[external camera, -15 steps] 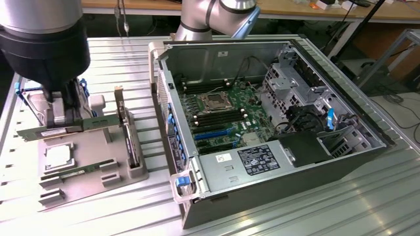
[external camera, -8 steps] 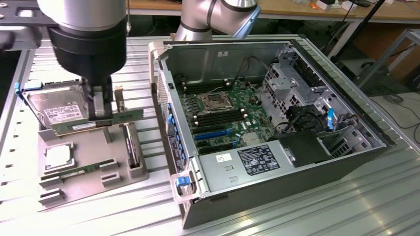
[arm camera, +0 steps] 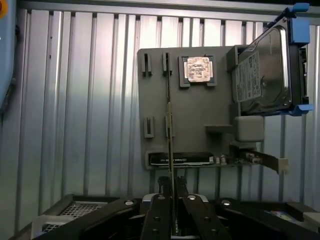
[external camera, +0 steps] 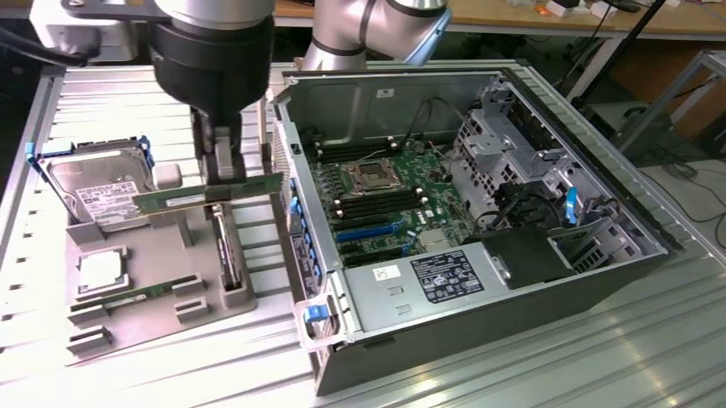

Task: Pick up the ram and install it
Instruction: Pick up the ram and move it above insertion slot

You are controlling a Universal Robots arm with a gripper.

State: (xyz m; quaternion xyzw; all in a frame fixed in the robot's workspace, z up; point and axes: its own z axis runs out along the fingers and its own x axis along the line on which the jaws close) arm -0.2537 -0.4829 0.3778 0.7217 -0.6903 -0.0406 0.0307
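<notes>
Green ram (external camera: 165, 201) in claw (external camera: 224, 189), clear above tray (external camera: 159, 285), nr case (external camera: 363, 102) edge

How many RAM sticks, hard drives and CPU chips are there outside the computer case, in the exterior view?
RAM sticks: 2 (held ram, resting ram)
Hard drive: 1
CPU chip: 1
Total: 4
</notes>
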